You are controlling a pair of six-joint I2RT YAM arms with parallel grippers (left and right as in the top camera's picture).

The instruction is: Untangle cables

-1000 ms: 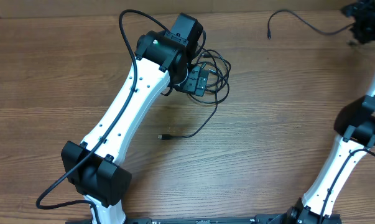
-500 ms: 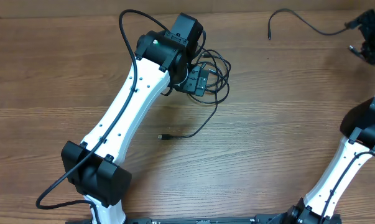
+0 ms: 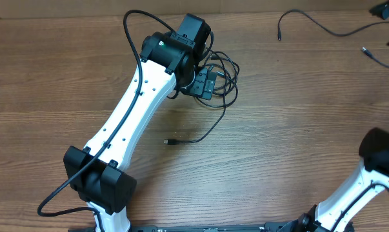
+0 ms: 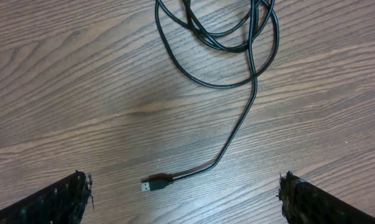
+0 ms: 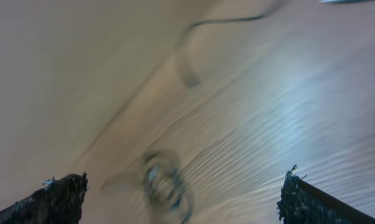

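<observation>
I see my left gripper point(image 4: 186, 200) spread wide beside the coiled cables point(image 4: 231, 37), holding nothing, my right gripper point(image 5: 187, 202) equally spread and empty, its view blurred, a separate strand point(image 3: 310, 22) on the table point(image 3: 52, 77).

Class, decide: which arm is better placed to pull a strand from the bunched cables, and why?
Left. The left tool is open at the coil, with a loose plug end in its view. The right tool is far off near the table's far corner.
</observation>
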